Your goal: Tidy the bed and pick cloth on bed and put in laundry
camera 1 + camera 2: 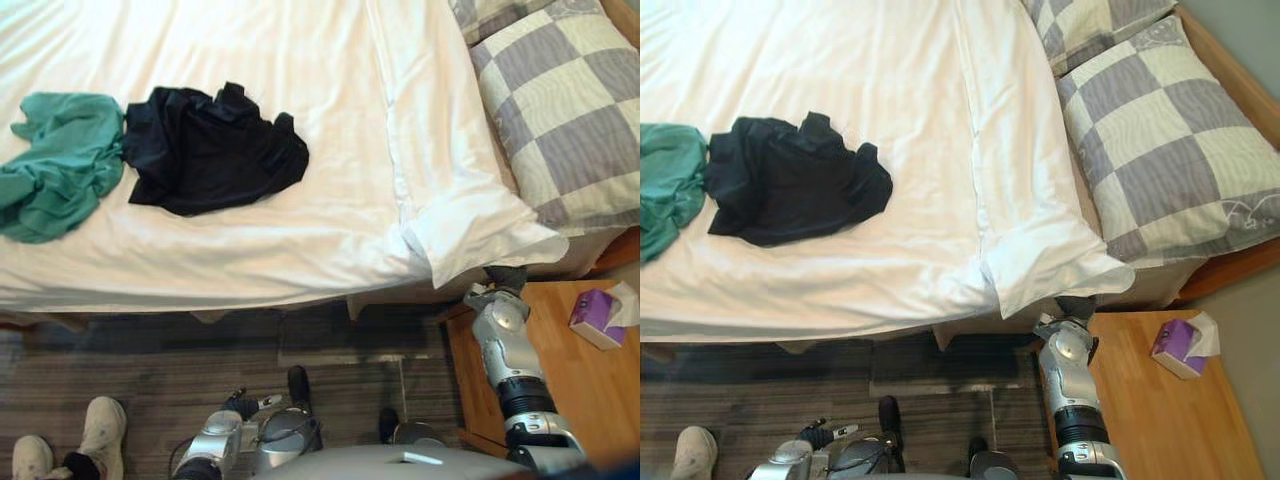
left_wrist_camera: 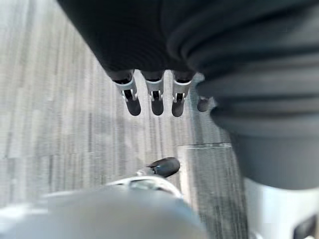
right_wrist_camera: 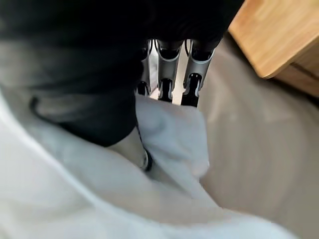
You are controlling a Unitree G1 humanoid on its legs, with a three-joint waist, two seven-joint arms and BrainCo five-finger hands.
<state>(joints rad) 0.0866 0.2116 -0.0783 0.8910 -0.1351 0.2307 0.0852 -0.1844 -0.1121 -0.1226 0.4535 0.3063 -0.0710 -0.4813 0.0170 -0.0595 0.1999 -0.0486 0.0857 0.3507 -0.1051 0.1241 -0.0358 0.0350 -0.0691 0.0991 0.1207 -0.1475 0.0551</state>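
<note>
**Lying unsorted: laundry on a white bed**

Green cloth (image 1: pixel 55 165) sits crumpled at the left of the bed (image 1: pixel 300 60), touching black cloth (image 1: pixel 215 150). The left robot hand (image 2: pixel 157 99) hangs over the floor, fingers relaxed and empty. The right robot hand (image 3: pixel 168 59) meets the duvet corner (image 1: pixel 480 235); its grip cannot be told.

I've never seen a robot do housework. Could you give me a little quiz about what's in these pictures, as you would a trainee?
1. True or false: the black garment lies on the floor.
2. What sits on the wooden nightstand? A a purple tissue box; B a lamp; C a book.
3. Fill in: the right hand is at the folded corner of the white ____.
Key: 1 false: it lies on the duvet, beside a green garment. 2 A. 3 duvet.
</note>
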